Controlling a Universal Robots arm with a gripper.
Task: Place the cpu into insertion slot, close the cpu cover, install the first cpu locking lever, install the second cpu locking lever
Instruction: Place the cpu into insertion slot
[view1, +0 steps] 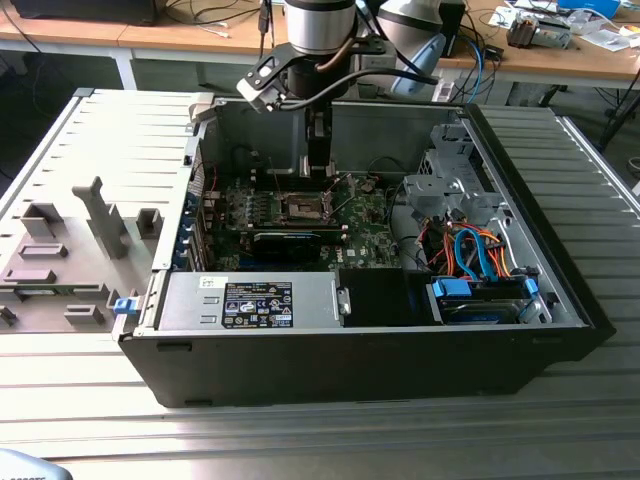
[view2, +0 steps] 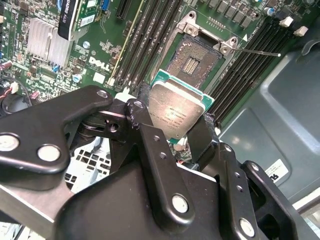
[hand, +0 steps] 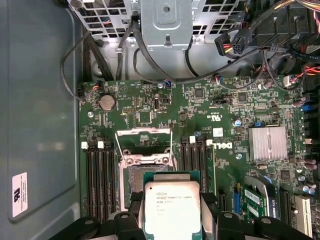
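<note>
The gripper (view1: 318, 165) hangs from the arm (view1: 320, 30) inside the open computer case (view1: 300, 370). In the exterior view it stands at 12 o'clock from the insertion slot (view1: 303, 207) on the green motherboard (view1: 365, 225). The claw pinches the cpu (view2: 176, 112): in both wrist views the two black fingers (view2: 142, 125) press against opposite edges of the chip, and its dull metal top faces the cameras. The cpu is not seated in the slot; its height above the slot cannot be told. In the second wrist view the insertion slot (view2: 192, 62) lies bare, its dark brownish centre exposed inside the silvery rim. A thin wire locking lever (view2: 260, 51) projects outward from one corner of that rim, and memory slots (view2: 145, 40) flank the socket. In the first wrist view the cpu cover (hand: 146, 160) stands open at the far edge of the slot, and the cpu (hand: 171, 207) overlaps the near part of the slot. A finned heat sink (hand: 267, 142) and a coin cell (hand: 106, 102) sit elsewhere on the board. In the exterior view the power supply (view1: 250, 300) lies at 6 o'clock from the motherboard. The drive bay (view1: 480, 300), with its orange and blue cables, lies at 4 o'clock. A grey fixture tray (view1: 80, 220) lies at 9 o'clock from the case.
</note>
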